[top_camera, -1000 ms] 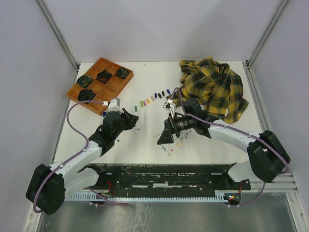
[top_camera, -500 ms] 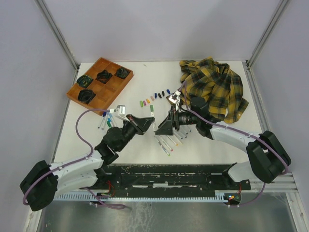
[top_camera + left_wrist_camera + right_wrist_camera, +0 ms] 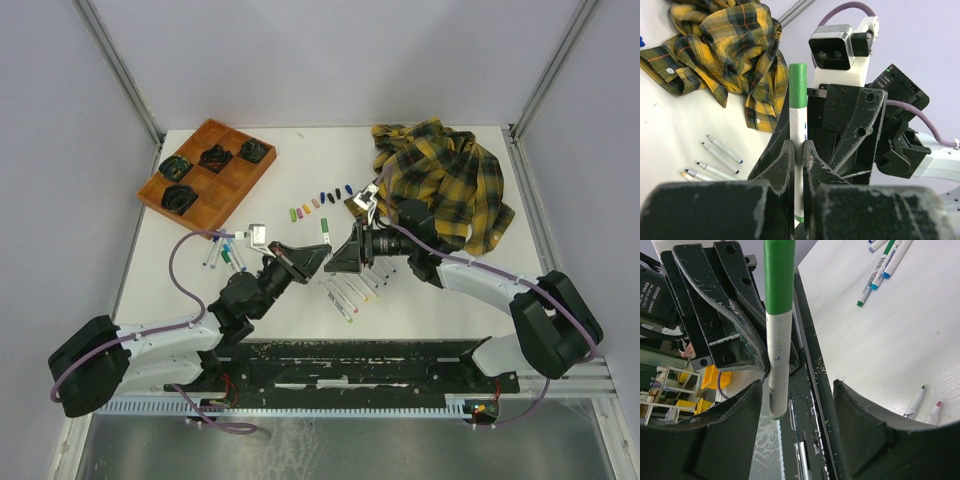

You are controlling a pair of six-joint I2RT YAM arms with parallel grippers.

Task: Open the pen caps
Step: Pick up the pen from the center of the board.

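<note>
Left gripper [image 3: 799, 149] is clamped tight on one white marker [image 3: 799, 127], its single green cap [image 3: 798, 85] sticking up and its white lower end between the spread, empty fingers of the right gripper [image 3: 797, 385]. The right wrist view shows several uncapped markers [image 3: 920, 395] on the table [image 3: 890, 340] — only the top view shows the row of loose caps [image 3: 320, 200].

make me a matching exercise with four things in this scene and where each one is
Things:
1 green-capped marker
2 plaid shirt
3 wooden tray
4 row of loose caps

Places:
a far right corner
b clamped in the left gripper
c far left corner
d laid out between tray and shirt

Pairs: 1-b, 2-a, 3-c, 4-d
</note>
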